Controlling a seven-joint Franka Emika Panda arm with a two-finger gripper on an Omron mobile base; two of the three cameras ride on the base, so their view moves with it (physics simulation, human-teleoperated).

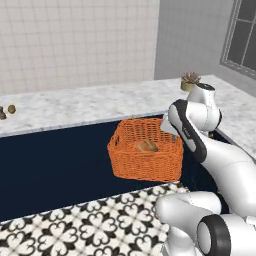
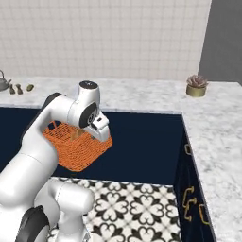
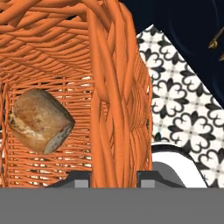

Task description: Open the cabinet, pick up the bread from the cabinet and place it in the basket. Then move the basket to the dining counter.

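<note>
Basket [image 1: 146, 159] hangs in the air, carried by the arm, with the patterned floor tiles [image 1: 95, 220] below it and the dark navy front of the dining counter [image 1: 75, 107] just behind. The gripper [image 3: 114, 177] has its jaws drawn narrow and pinched on the basket's right-hand wall, one fingertip on each side of the woven rim, so the wall rises straight up between them in the hand view. Inside, the bread [image 3: 40, 120] lies on the basket's bottom, free of the fingers and off to one side of the clamped wall.

What matters for the coming move is height and direction: the marbled top of the dining counter sits no higher than the basket's base and lies beyond it, away from the robot. I judge that the basket is already high enough and can travel straight forward over the stone. Its long side runs at an angle to the counter's front, so it would need turning to land square.
</note>
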